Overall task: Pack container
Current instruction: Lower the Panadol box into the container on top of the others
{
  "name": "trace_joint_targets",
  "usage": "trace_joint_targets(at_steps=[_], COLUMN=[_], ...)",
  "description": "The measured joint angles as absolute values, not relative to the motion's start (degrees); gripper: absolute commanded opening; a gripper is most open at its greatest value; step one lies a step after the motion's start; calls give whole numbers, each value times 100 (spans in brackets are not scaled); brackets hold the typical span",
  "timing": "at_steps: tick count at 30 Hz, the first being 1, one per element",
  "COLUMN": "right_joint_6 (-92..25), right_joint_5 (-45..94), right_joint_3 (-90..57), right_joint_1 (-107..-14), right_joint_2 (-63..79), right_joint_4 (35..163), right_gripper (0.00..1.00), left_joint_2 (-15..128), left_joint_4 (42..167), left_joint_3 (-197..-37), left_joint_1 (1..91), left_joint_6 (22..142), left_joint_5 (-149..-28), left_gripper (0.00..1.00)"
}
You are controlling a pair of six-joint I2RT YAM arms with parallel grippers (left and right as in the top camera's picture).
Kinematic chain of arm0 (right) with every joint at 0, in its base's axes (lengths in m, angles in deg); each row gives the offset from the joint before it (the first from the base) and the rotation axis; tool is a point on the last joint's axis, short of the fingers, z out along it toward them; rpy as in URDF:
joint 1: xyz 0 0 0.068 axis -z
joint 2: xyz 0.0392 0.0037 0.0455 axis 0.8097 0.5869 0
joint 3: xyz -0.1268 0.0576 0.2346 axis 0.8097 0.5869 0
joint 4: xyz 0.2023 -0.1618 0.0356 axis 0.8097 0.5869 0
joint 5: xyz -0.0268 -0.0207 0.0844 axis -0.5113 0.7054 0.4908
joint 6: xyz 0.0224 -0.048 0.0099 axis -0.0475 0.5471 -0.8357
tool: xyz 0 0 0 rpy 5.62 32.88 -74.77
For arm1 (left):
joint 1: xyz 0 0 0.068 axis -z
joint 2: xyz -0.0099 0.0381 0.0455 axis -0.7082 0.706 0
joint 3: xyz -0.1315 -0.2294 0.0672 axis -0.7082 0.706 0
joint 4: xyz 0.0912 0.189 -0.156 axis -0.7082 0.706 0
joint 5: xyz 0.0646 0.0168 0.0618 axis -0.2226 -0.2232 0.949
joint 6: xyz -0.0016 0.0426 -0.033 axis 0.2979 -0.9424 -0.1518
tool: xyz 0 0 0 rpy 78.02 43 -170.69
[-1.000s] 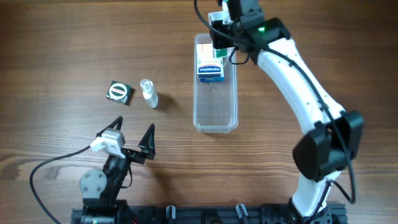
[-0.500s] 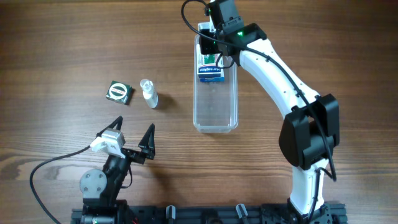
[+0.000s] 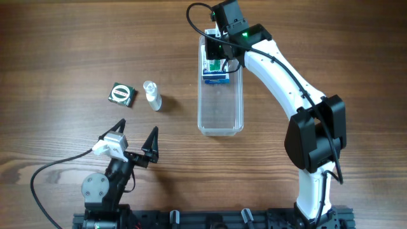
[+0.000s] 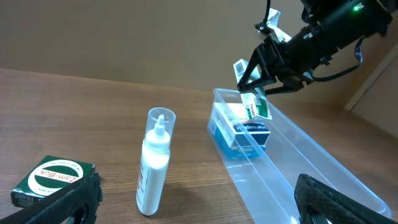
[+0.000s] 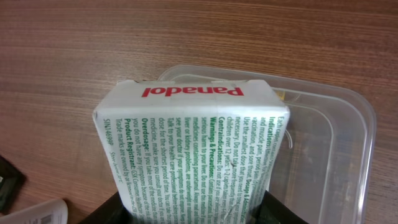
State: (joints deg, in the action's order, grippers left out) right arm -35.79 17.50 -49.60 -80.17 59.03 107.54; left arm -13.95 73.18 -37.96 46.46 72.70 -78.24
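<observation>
The right arm (image 3: 286,76) has white shells, black joints and a green light; the left gripper (image 3: 137,126) has black pointed fingers (image 3: 152,140).

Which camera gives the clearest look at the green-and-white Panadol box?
The right wrist view: the Panadol box fills the frame, its name and small print legible. The left wrist view shows it small and tilted in the right pincer over the far end of the container. Overhead, the arm hides most of it.

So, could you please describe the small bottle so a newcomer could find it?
Start at the long clear container, the largest item. Two small items lie left of it; the bottle is the nearer one, white with a clear cap, unlike the dark green box.
</observation>
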Motion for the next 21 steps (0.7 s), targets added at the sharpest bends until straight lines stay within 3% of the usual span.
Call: trace_joint_targets(at_steps=[13,21], right_joint_6=[-3579,-3585], right_joint_5=[1750,1750], right_joint_3=[-4954,-4954], right_joint_1=[-8017,-8017], right_joint_2=[5903,5903], right_joint_4=[10975,10940], right_gripper=[50,57], left_joint_2=[-1395,-1395], left_joint_4=[7318,7318], left_joint_3=[-3796,-3796], left_joint_1=[4646,4646], left_joint_6=[7270,7270], left_joint_5=[-7824,-7824], left_gripper=[100,100])
